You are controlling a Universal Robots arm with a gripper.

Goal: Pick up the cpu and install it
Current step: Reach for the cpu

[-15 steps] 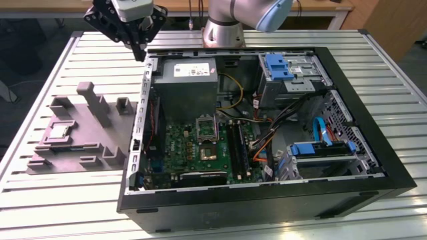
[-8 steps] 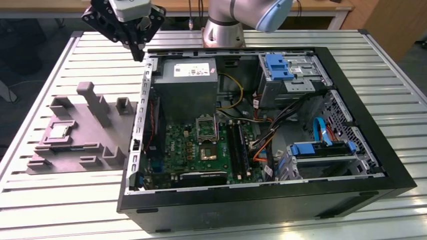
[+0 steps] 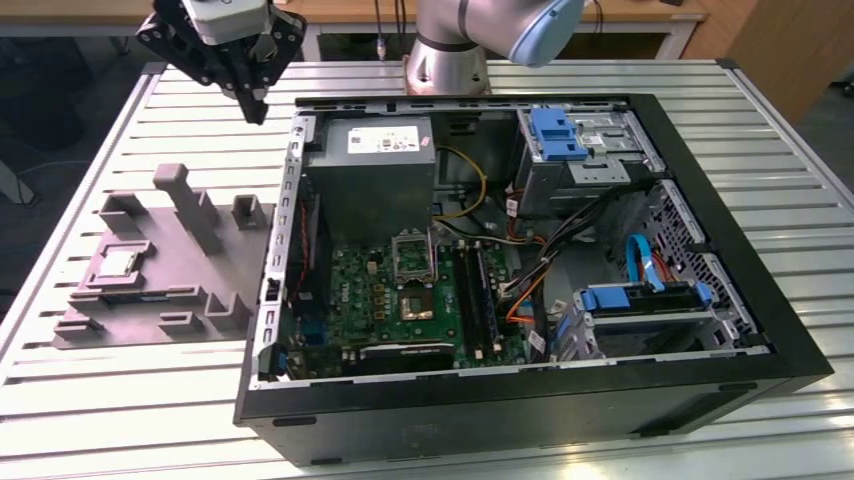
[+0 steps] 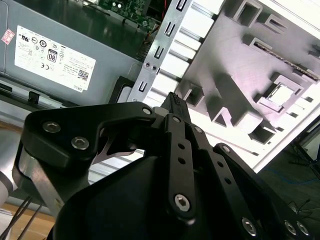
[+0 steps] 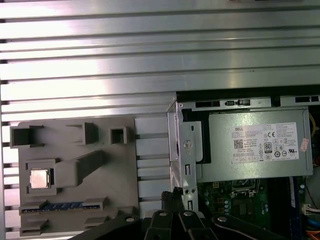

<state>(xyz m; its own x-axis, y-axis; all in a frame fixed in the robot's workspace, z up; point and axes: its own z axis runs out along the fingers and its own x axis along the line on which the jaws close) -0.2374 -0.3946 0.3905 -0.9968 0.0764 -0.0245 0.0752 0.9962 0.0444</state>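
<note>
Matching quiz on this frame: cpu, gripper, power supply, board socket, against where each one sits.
1 cpu
2 gripper
3 power supply
4 socket

A on the green board
B in a recess of the grey tray
C in the air above the table, outside the case
D grey labelled box inside the case

Pairs: 1-B, 2-C, 3-D, 4-A

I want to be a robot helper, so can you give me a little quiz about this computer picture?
1. True or false: the cpu lies in the grey tray.
2. The gripper holds: A the cpu, B nothing, C a cable.
3. What colour is the board inside the computer case?
Key: 1 true; 2 B; 3 green.
</note>
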